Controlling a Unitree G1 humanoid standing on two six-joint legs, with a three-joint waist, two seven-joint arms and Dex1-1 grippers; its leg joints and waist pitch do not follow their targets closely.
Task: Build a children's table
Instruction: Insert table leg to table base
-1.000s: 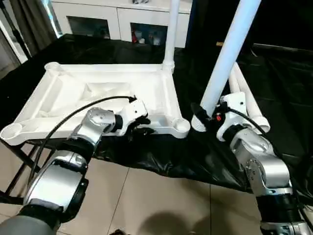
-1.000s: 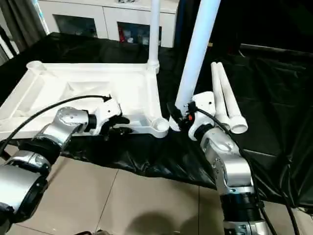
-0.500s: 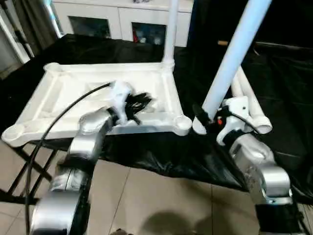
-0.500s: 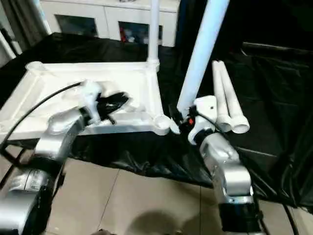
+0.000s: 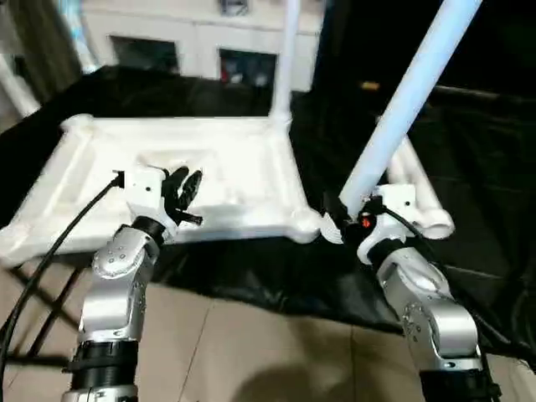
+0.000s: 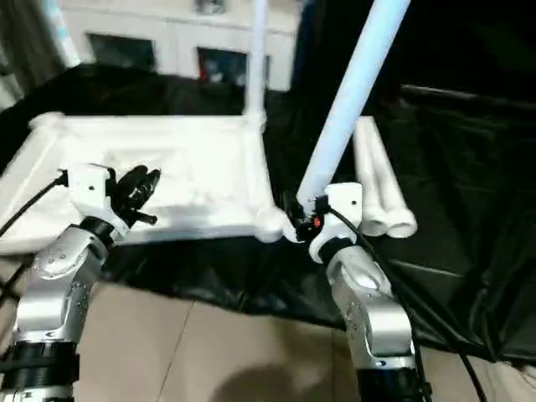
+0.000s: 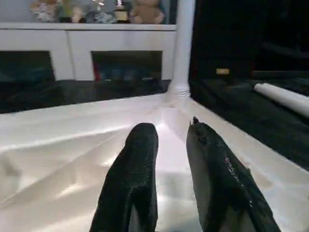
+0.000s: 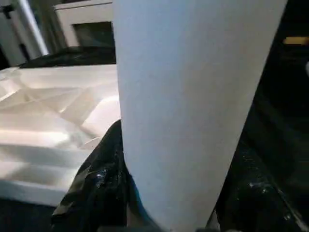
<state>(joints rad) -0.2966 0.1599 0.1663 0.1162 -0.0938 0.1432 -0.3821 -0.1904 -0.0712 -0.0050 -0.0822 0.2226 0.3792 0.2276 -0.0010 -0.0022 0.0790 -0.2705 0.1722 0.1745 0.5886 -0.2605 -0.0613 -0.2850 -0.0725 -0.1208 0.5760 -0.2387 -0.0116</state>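
The children's table top (image 5: 251, 146) lies upside down on the black cloth, ribs up. One white leg (image 5: 287, 59) stands upright in its far right corner socket. My left gripper (image 5: 185, 177) hovers just above the top's near rim, and its black fingers (image 7: 135, 169) stand a little apart with nothing between them. My right gripper (image 5: 342, 219) is shut on the lower end of a second leg (image 5: 402, 100), which leans up and to the right. That leg's foot is beside the near right corner socket (image 5: 306, 222). Two more legs (image 5: 423, 197) lie side by side to the right.
The black-draped table (image 5: 477, 142) carries everything, and its front edge hangs over the tiled floor (image 5: 251, 352) close to my arms. A white glass-door cabinet (image 5: 193, 42) stands behind. A black cable (image 5: 59, 251) trails from my left wrist.
My left gripper has lifted off the top's near rim, swung left and turned its fingers up and forward, and closed a little. The right gripper keeps its hold on the leg. The camera has shifted.
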